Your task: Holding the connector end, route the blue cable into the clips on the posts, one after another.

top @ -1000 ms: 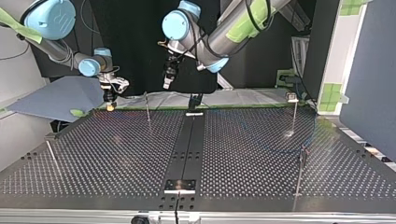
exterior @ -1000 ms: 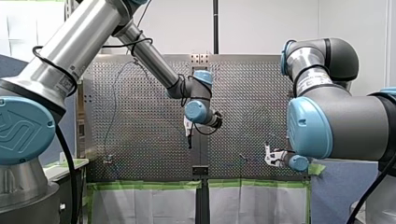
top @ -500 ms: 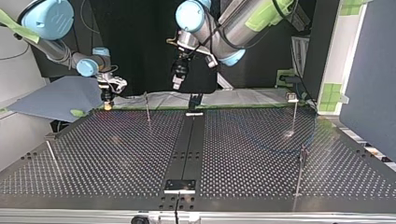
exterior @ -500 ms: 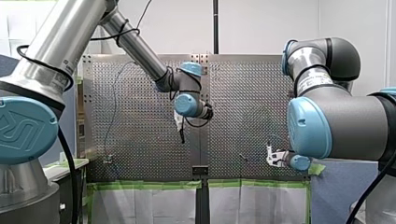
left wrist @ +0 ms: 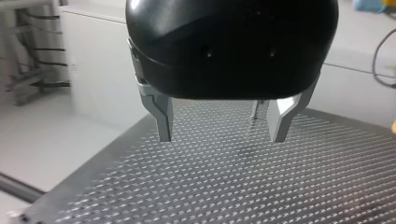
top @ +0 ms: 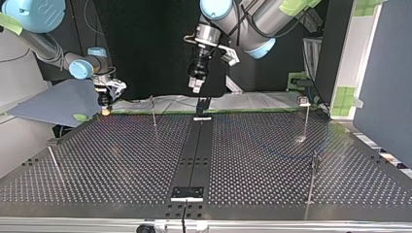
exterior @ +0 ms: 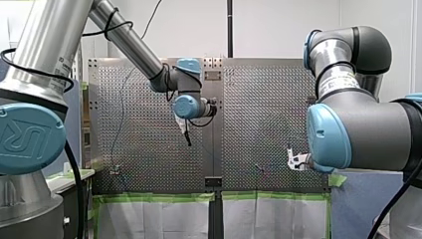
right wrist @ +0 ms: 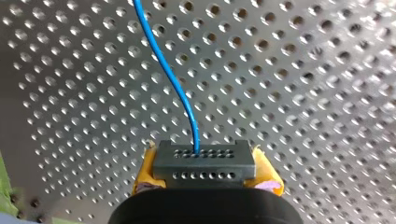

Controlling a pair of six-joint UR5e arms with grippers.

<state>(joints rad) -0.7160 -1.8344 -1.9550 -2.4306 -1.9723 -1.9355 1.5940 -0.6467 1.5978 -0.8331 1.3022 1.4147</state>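
My right pincer [right wrist: 204, 173] grips the black connector [right wrist: 204, 163] between its yellow pads [right wrist: 144, 175]. The connector is a flat block with rows of little holes, and it lies sideways across the pincer. The thin blue cable [right wrist: 170, 70] comes out of it and runs ahead over the holed counter [right wrist: 303, 93], bending a bit. My left pincer [left wrist: 222, 123] hangs with its fingers wide apart, holding nothing.

White wall [exterior: 278, 25], black backdrop [top: 145, 48] opp. side, green tape [exterior: 149, 197] w/ white sheeting [exterior: 149, 219], blue-grey panel [top: 384, 73]
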